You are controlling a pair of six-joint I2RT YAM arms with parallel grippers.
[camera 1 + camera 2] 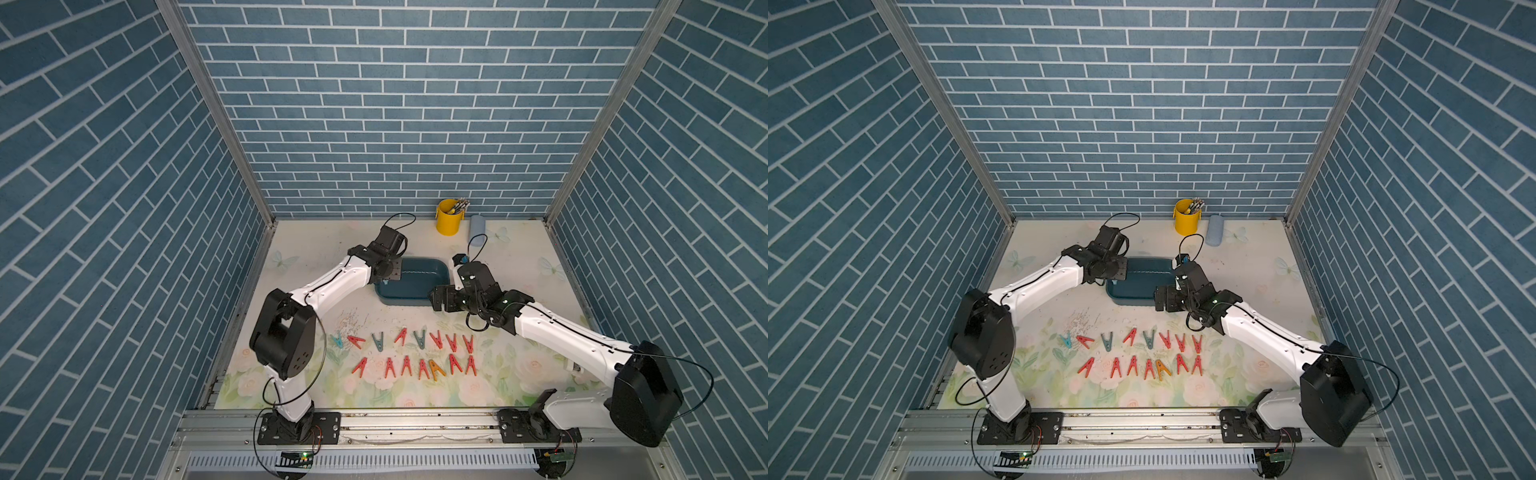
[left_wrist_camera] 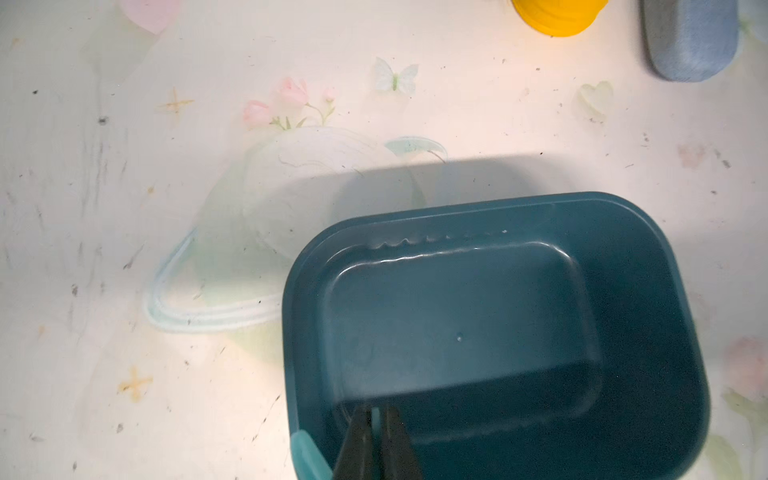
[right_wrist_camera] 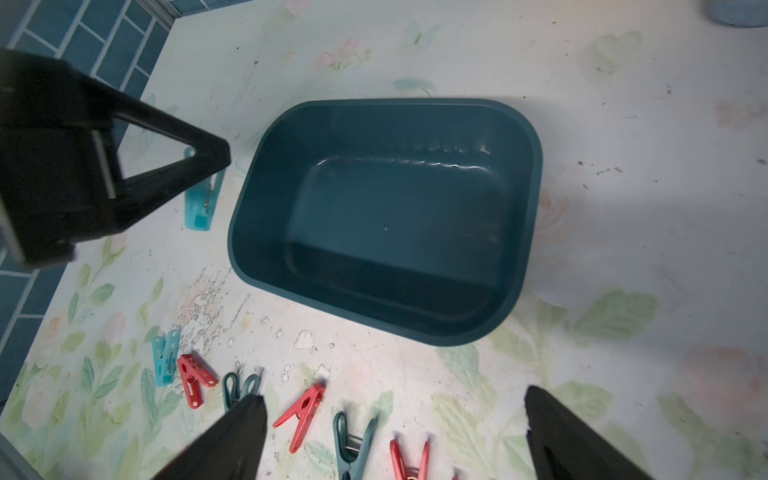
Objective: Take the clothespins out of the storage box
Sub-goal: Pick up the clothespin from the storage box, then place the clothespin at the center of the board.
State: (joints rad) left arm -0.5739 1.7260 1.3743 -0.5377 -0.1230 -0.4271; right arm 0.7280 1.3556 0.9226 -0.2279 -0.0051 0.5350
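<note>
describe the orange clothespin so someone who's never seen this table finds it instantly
Find the dark teal storage box mid-table; between it and the robot's bases, clothespins lie in two rows. In the row nearer the bases, flanked by red pins, lies the orange clothespin, the only orange one in view.

Most of the teal clothespin (image 2: 307,455) behind the left pincer (image 2: 376,411); yellow bucket (image 2: 557,16) half out of frame.

- Extends the left arm (image 1: 332,282) forward, wrist bent down.
- Pinches a pale teal clothespin (image 3: 203,203) in the closed left gripper (image 3: 218,154).
- Holds the right gripper (image 3: 395,395) spread wide, right arm (image 1: 561,332) stretched forward and inward.
</note>
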